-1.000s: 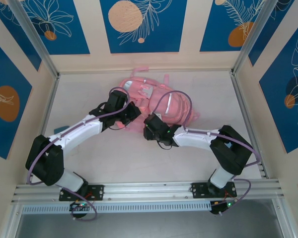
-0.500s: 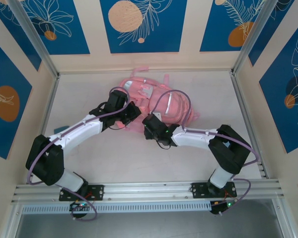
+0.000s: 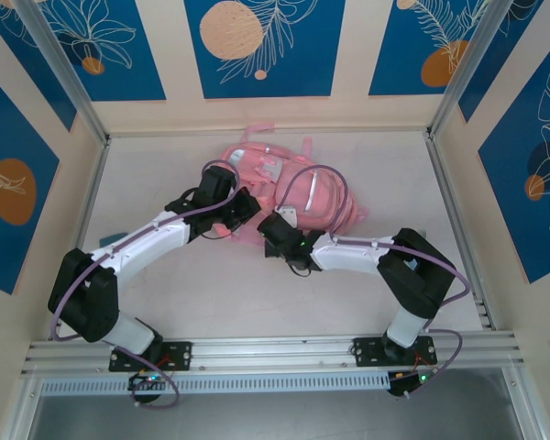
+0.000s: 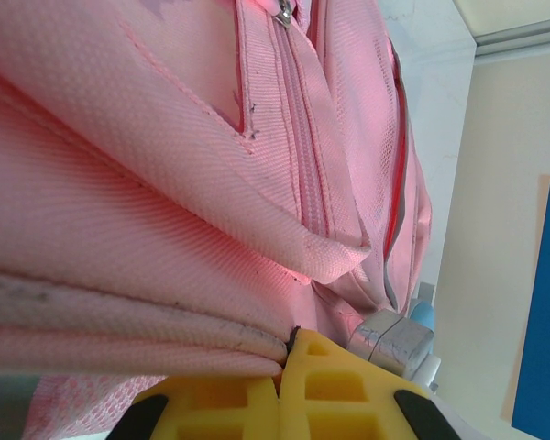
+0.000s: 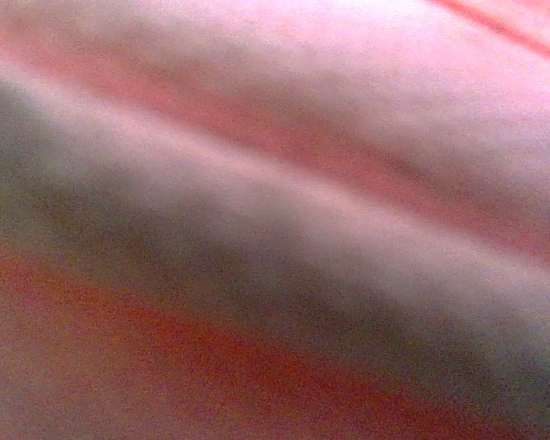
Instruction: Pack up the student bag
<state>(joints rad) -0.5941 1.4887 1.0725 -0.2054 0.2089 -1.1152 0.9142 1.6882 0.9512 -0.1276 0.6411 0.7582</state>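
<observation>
Pale, off-white table [image 3: 211,293], plain surface, metal rails [image 3: 90,197] running down its left and right sides and a wider rail across the near edge. One pink bag [image 3: 323,197] lies flat on it, far middle, close to the far wall. Small teal thing [image 3: 110,240] by the left rail, too small for me to name.

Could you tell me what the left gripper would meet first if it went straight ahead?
The student bag: the left gripper seems shut on its piped edge, so it would likely press into the pink fabric.
</observation>
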